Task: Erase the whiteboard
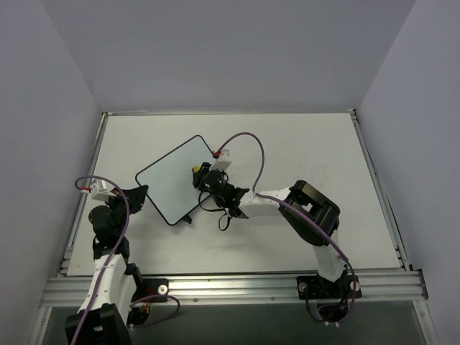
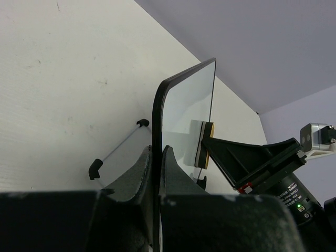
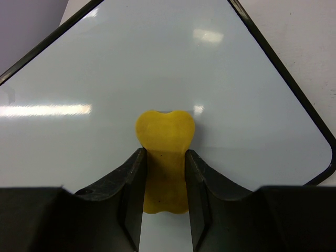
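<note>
Pale, faintly speckled white bench (image 1: 302, 144), edged with metal rails (image 1: 287, 284). Carries a whiteboard (image 1: 172, 183) left of centre, propped at a slant, one small black foot (image 1: 188, 220) low beside the surface; contact unclear.

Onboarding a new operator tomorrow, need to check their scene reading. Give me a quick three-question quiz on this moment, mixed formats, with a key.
1. True or false: the right tool is open and empty.
2. What is the left tool clamped on? A) the rim of the whiteboard B) a marker C) a cable
3. Fill in: the yellow eraser is pressed against the ____.

Key: 1 false, it is shut on the eraser. 2 A. 3 whiteboard.
</note>
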Robot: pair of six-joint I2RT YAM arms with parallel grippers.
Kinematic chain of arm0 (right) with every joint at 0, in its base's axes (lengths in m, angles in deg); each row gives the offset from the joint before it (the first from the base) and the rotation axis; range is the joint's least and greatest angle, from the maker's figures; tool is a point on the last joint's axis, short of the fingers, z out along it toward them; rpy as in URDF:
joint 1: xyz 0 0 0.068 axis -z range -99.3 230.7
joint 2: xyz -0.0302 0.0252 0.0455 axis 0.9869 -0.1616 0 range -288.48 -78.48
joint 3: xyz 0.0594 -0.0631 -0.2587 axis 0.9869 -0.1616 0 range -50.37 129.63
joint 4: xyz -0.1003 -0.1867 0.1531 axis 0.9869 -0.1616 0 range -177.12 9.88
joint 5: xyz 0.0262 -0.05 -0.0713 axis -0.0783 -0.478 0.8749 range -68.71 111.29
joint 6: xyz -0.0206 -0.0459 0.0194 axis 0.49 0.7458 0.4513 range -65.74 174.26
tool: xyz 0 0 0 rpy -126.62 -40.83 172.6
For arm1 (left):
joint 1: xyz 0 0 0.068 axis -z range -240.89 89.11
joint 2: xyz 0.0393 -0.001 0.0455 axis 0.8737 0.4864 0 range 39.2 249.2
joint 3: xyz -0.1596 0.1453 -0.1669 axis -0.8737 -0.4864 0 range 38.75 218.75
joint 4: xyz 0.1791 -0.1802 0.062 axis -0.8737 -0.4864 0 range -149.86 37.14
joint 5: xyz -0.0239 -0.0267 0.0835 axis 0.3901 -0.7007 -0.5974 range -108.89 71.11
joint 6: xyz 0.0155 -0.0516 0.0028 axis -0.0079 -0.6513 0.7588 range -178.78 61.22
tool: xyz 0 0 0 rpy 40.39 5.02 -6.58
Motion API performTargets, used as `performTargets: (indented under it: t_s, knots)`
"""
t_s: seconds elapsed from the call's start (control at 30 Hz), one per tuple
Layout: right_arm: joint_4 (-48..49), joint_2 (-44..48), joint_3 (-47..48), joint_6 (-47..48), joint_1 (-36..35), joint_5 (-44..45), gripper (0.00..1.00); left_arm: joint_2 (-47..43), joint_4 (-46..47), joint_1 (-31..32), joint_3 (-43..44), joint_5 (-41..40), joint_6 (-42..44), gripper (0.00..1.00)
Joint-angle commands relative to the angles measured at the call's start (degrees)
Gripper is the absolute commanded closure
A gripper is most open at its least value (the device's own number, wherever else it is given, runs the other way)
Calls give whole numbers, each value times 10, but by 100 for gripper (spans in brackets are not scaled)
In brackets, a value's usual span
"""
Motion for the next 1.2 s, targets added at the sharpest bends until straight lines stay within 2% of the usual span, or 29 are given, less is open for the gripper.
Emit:
performTargets:
  t_s: [0.0,0.13,0.17,0.23,0.27,0.3,0.37,0.4,0.43,0.5,0.57,1.0,1.17]
  knots:
    - [-126,-34,-34,9,-2,19,100,-8,-20,-7,11,-38,25,98]
    - [-133,-44,-11,17,-29,29,100,-10,-48,-6,15,-46,17,97]
    - [-135,-47,-6,18,-39,30,100,-13,-54,-7,15,-48,13,91]
    - [-137,-55,8,19,-49,33,100,-25,-84,-7,22,-54,11,86]
    - [-139,-57,12,20,-57,33,100,-29,-93,-6,25,-60,11,81]
    - [-141,-61,18,20,-60,34,100,-38,-123,-6,29,-66,11,65]
    - [-143,-65,24,20,-67,36,100,-47,-149,-6,43,-77,12,57]
    - [-143,-69,26,20,-72,35,100,-58,-178,-7,47,-83,11,49]
    - [-143,-70,29,20,-74,34,100,-64,-190,-6,51,-88,11,48]
    - [-142,-75,34,19,-79,31,100,-76,-209,-6,58,-91,16,48]
    - [-142,-77,41,21,-84,29,100,-80,-214,-6,59,-92,17,52]
    - [-166,-105,137,56,-142,17,100,-41,-180,1,58,-80,25,62]
    - [-171,-109,141,56,-144,17,100,-41,-180,4,59,-81,27,65]
